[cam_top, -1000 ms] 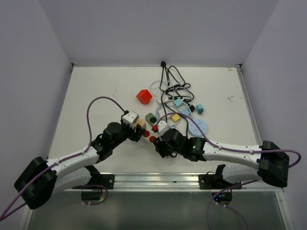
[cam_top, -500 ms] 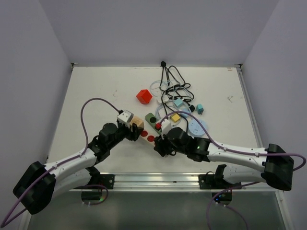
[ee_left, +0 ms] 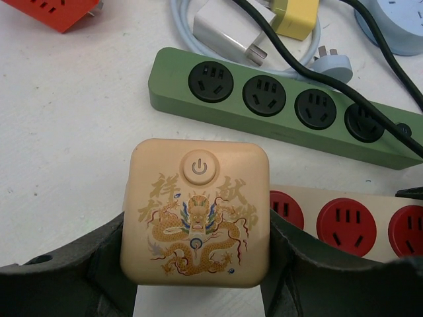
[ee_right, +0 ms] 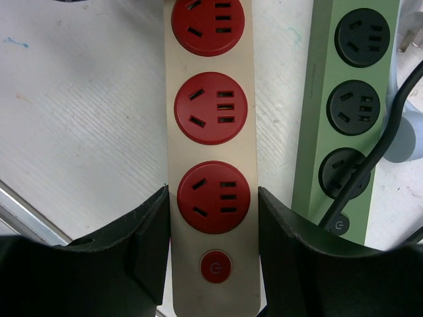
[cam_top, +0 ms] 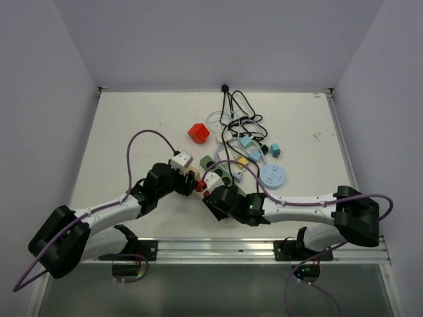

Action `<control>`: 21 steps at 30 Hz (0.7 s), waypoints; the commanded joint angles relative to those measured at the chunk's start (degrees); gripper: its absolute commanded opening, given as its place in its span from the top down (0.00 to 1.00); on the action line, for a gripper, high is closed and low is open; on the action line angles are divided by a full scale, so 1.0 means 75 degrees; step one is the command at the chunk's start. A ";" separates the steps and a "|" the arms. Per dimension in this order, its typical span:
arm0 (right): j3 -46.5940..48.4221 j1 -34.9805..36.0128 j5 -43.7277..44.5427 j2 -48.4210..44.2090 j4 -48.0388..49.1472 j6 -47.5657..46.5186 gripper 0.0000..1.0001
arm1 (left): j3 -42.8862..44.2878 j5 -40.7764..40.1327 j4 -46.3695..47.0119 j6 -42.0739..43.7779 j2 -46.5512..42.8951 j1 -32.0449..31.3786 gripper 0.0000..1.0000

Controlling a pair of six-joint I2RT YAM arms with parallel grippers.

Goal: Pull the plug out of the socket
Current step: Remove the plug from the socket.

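Note:
The plug (ee_left: 195, 211) is a tan cube with a gold dragon print and a power button. My left gripper (ee_left: 196, 228) is shut on its two sides. It sits over the left end of the socket (ee_left: 344, 221), a beige strip with red outlets; whether its pins are seated is hidden. From above, the plug (cam_top: 192, 175) and left gripper (cam_top: 187, 178) are at mid-table. My right gripper (ee_right: 213, 218) is shut on the socket strip (ee_right: 210, 132) near its red switch, fingers (ee_right: 149, 231) against both edges. It shows from above as the right gripper (cam_top: 210, 189).
A green power strip (ee_left: 277, 109) with black outlets lies just beyond the beige one, a black cable lying across it near its end. Behind it are a white charger (ee_left: 221, 30), a yellow adapter (ee_left: 294, 14), a red cube (cam_top: 198, 133), a blue round hub (cam_top: 273, 176) and tangled black cables (cam_top: 241, 115).
My right arm has swung left and its gripper has stayed nearly in place with the strip. The left gripper and plug have moved only slightly, staying at the strip's end.

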 commanded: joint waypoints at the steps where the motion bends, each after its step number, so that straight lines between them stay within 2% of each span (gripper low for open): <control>1: -0.0079 0.0199 0.0187 -0.0056 -0.1346 0.0152 1.00 | 0.0675 -0.1491 0.0392 0.0267 0.0114 0.0383 1.00; 4: -0.0243 0.0187 -0.0187 -0.0312 -0.1100 0.0246 1.00 | 0.0523 -0.1503 0.0555 0.0244 0.0080 0.0383 1.00; 9: -0.0699 -0.0082 -0.0901 -0.0817 -0.0549 0.0561 1.00 | -0.0319 -0.1491 0.1680 0.0080 -0.0621 0.0383 1.00; 14: -0.1110 -0.0422 -0.1301 -0.1437 -0.0245 0.0691 1.00 | -0.0497 -0.1515 0.1845 -0.0096 -0.0881 0.0465 1.00; 21: -0.1392 -0.0457 -0.1126 -0.1685 -0.0361 0.0715 1.00 | -0.0661 -0.0684 0.1974 -0.0717 -0.0917 0.1320 1.00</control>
